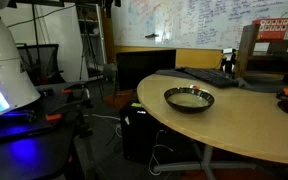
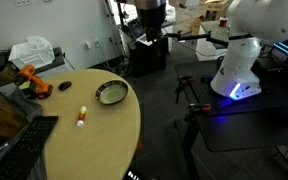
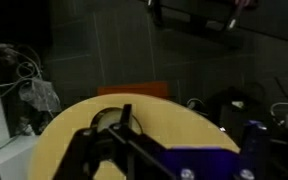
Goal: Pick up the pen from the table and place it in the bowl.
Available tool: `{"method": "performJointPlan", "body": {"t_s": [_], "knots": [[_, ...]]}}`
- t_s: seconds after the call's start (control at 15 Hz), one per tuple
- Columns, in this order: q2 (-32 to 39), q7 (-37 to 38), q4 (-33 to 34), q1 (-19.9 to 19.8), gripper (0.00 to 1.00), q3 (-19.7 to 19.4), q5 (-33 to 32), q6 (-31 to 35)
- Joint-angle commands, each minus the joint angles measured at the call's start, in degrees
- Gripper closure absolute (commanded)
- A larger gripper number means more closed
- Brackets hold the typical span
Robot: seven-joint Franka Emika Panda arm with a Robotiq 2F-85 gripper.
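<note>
The pen, short with white ends and a red and yellow label, lies flat on the table (image 2: 94, 150), well apart from the jaws and outside the wrist view; it seems farther from them than the bowl (image 2: 112, 93), whose rim appears just beyond the gripper (image 3: 124, 125). The jaws are wide open. The pen looks light, stiff and smooth, so apt to roll; take it across its middle, jaws square to its length
</note>
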Motion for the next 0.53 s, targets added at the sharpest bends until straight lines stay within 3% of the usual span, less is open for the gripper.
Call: {"method": "performJointPlan", "body": {"t_s": [0.0,0.27,0.47], "knots": [[0.18,0.60,0.12,1.69,0.00,-1.53,-0.64,-0.24],[0.18,0.59,0.12,1.69,0.00,-1.53,-0.64,-0.24],[5.09,-5.89,2.36,2.18,0.00,-2.47,-4.87,4.89]]}}
